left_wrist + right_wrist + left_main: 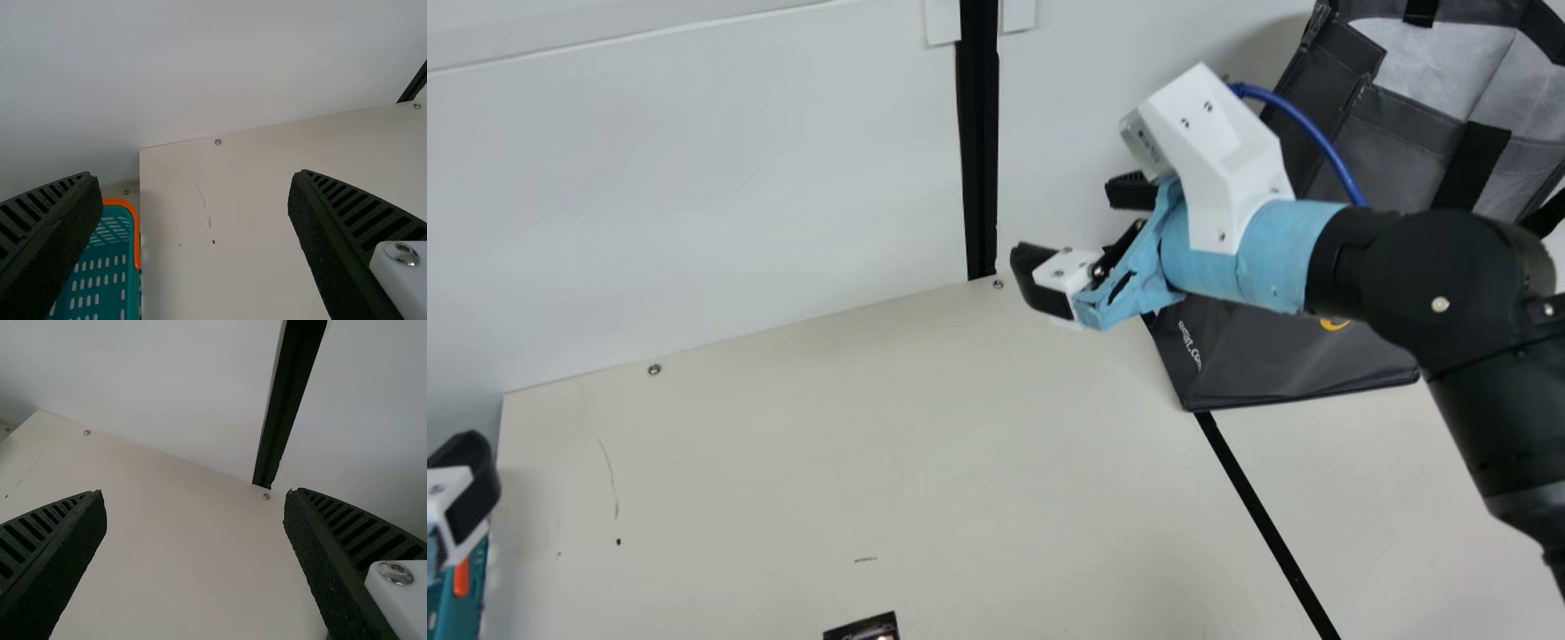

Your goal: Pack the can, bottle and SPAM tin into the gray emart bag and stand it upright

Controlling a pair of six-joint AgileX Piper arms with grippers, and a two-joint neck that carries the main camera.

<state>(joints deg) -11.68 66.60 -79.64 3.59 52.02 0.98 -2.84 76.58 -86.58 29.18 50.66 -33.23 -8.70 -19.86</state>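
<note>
In the main view the gray emart bag (1280,356) stands on the tabletop (871,427), mouth up, just behind the right claw (1065,220) and partly covered by its arm. That claw is spread, with nothing between its fingers. The standing part of the job looks settled; the packing cannot be confirmed, since the bag's depths are hidden. Well apart from the claw, on its near side, lies a dark printed item (864,630), cut off by the bottom edge; whether it is one of the goods is unclear.

In the left wrist view the left claw (195,176) is parted and holds nothing, a teal basket (137,233) beside one of its fingers.

In the right wrist view bare tabletop lies beyond the right claw's parted fingers. Whether the can, bottle and SPAM tin are already inside or remain to be loaded cannot be told.
</note>
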